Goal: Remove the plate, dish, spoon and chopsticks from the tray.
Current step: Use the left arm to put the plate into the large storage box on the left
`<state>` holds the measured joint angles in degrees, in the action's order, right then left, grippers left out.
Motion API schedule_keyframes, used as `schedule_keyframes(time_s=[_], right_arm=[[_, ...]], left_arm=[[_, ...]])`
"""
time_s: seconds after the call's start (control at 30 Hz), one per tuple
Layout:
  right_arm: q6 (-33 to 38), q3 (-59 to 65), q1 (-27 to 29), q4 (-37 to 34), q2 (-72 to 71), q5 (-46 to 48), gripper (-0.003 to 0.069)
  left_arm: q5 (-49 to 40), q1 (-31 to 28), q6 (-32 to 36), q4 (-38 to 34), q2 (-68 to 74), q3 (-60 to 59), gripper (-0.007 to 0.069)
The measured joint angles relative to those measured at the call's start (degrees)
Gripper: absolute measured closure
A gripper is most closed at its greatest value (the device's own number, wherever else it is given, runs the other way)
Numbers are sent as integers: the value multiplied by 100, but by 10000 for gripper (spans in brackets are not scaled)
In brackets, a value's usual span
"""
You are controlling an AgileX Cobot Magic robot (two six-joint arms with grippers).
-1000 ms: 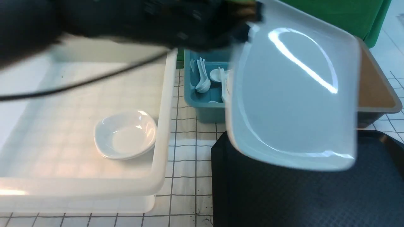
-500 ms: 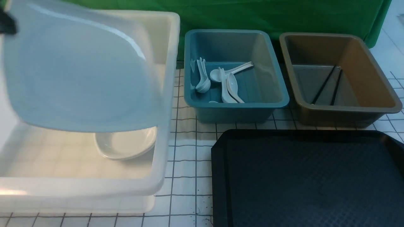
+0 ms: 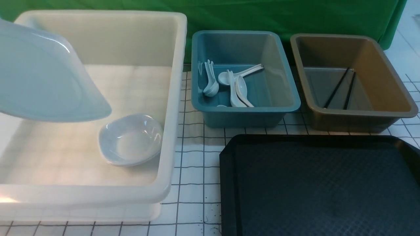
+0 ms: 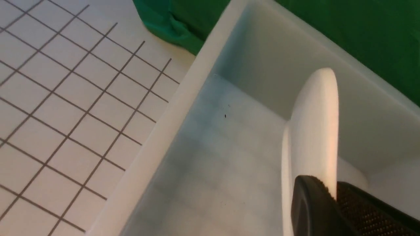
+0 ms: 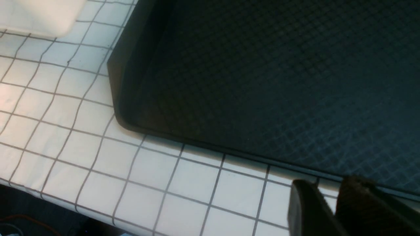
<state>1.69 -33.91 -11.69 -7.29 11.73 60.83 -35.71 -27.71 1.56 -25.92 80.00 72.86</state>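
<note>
The left gripper [image 4: 329, 191] is pinching the tilted plate [image 3: 42, 75] over the white tub [image 3: 177, 82]; slipping, it could be cracking the dish [image 3: 131, 139] just right.

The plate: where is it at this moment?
Front view, far left: the plate hangs tilted over the white tub, above and left of the small dish, its edge pinched in the left gripper.

We see soft, even light, with small glints on the plate [image 3: 42, 82] and the dish [image 3: 131, 139]. The tray [image 3: 321, 186] looks dark and dim, and we find both wrist views slightly soft.
</note>
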Motion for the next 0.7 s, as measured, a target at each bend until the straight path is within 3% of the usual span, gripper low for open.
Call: schedule_keyframes(time_s=[0.23, 0.3, 0.4, 0.7], right_arm=[[-269, 0, 0, 0, 0, -23, 458], [-292, 0, 0, 0, 0, -25, 458], [-298, 0, 0, 0, 0, -51, 458], [-449, 0, 0, 0, 0, -226, 458]], left_arm=[[1392, 0, -400, -282, 0, -933, 597], [1766, 9, -458, -852, 8, -1227, 597], [2065, 158, -452, -1153, 79, -1376, 597], [3227, 1273, 86, -728, 454, -1393, 597]])
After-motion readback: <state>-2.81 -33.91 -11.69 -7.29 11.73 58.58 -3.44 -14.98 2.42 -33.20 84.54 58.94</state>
